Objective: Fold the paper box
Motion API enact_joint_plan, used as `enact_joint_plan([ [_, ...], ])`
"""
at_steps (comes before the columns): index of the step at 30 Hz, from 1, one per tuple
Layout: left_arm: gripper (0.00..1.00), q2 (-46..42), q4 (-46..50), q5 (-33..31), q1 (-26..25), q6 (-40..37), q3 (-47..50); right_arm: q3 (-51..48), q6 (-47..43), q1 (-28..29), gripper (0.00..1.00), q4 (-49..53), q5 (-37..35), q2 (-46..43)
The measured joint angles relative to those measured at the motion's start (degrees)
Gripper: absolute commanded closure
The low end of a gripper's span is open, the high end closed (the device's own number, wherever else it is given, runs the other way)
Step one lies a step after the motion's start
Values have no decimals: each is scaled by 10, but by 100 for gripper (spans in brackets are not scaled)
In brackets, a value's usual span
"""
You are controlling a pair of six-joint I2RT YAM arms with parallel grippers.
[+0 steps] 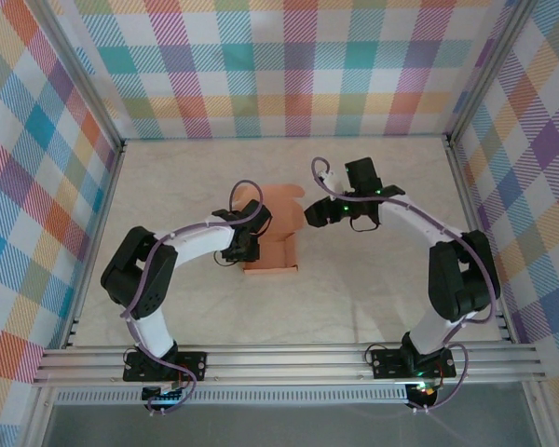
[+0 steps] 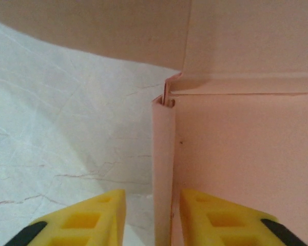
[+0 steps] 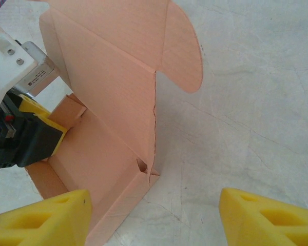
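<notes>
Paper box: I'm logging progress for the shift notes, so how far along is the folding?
Roughly midway. Done: the paper box has its base down and walls raised, one corner tucked. In hand: the left hand straddles a side wall, open; the right hand hangs open by another corner. Left: the lid is open, tilted back, its rounded flap untucked.

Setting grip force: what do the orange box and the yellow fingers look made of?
Paper box: thin matte cardboard, seemingly, given its crisp creases and faint ribbed texture. Yellow fingers: matte plastic, probably, with moulded hollow cells.
</notes>
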State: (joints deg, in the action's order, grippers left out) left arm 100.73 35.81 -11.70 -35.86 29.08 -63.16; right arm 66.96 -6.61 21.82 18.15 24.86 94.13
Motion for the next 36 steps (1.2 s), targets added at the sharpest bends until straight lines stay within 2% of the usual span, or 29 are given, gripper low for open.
enact_joint_plan([
  [3,60,-21,2,0,0,0,0,-27,43,6,32,-23,-28,-31],
  [7,63,-33,-1,0,0,2,0,-63,151,35,34,-33,-125,-70],
  [13,75,-21,-8,3,0,16,0,-89,312,147,36,-12,-304,-78],
  [16,82,-16,-18,8,0,21,2,-87,364,198,39,-3,-355,-58],
  [21,90,-15,-30,15,0,29,8,-60,424,245,46,13,-392,17],
  [26,94,-15,-39,16,0,31,12,-37,457,255,58,16,-395,61],
  [36,96,-19,-62,22,0,31,21,-4,469,255,59,25,-405,104],
])
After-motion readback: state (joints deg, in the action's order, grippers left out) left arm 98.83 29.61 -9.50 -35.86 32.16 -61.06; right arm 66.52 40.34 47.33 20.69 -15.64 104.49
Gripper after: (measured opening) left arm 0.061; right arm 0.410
